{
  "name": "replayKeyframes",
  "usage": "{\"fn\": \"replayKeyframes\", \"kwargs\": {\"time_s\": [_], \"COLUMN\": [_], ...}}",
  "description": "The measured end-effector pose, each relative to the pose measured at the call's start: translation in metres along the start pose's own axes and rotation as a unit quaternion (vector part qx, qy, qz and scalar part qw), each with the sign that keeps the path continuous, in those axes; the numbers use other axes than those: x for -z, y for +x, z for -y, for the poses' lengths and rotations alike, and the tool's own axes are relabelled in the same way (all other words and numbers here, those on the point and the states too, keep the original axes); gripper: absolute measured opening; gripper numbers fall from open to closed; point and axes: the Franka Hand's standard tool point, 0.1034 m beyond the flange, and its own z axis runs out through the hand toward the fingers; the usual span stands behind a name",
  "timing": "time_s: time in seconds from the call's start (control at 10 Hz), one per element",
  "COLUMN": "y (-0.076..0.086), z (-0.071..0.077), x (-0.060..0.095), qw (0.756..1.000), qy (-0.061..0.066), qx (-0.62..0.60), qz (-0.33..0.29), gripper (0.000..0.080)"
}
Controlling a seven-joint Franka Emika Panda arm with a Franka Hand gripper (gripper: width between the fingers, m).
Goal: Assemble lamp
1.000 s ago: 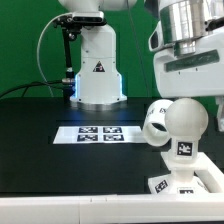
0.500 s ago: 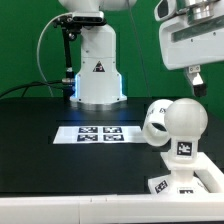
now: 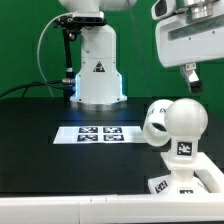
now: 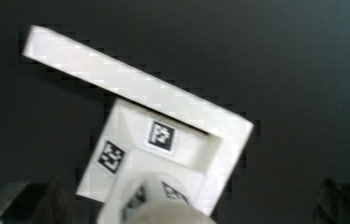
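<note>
The white lamp base block (image 3: 192, 184) sits at the exterior view's right front, with square tags on its side. The round bulb (image 3: 184, 118) stands upright in it on its ribbed neck (image 3: 183, 151). The tapered shade (image 3: 152, 122) lies on its side against the bulb's left. My gripper (image 3: 197, 76) hangs open and empty well above the bulb. In the wrist view the base (image 4: 154, 110) and the blurred bulb top (image 4: 163, 205) lie below, with my dark fingers (image 4: 26, 200) wide apart on either side of them.
The marker board (image 3: 95, 133) lies flat on the black table, left of the lamp parts. The arm's white pedestal (image 3: 98, 72) stands behind it, with cables at its left. The table's white front edge (image 3: 60, 205) runs along the bottom.
My gripper has risen away from the bulb and drifted slightly to the exterior view's right. The bulb, base and shade have stayed in place.
</note>
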Motion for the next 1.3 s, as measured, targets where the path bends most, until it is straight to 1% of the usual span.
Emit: {"fn": "replayKeyframes", "kwargs": {"time_s": [0.1,0.2,0.3,0.6,0.7,0.8,0.9,1.0,1.1,1.2,1.3], "y": [-0.012,-0.025,-0.035,-0.033,-0.034,-0.036,-0.033,-0.034,-0.034,-0.035,-0.033], "z": [-0.013,-0.021,-0.015,-0.016,-0.019,-0.037,-0.059,-0.078,-0.085,-0.088,-0.088], "x": [0.000,0.002,0.007,0.005,0.003,-0.007,-0.017,-0.029,-0.038,-0.038,-0.037], "qw": [0.999,0.998,0.997,0.980,0.971,0.956,0.939,0.924,0.920,0.918,0.919], "qy": [-0.009,-0.018,-0.021,-0.021,-0.022,-0.032,-0.045,-0.064,-0.063,-0.068,-0.073], "qx": [0.039,0.066,0.078,0.200,0.239,0.293,0.341,0.375,0.385,0.389,0.385], "qz": [0.005,0.008,0.002,0.005,0.006,0.014,0.027,0.036,0.025,0.032,0.041], "gripper": [0.0699,0.0699,0.0699,0.0699,0.0699,0.0699,0.0699,0.0699,0.0699,0.0699,0.0699]}}
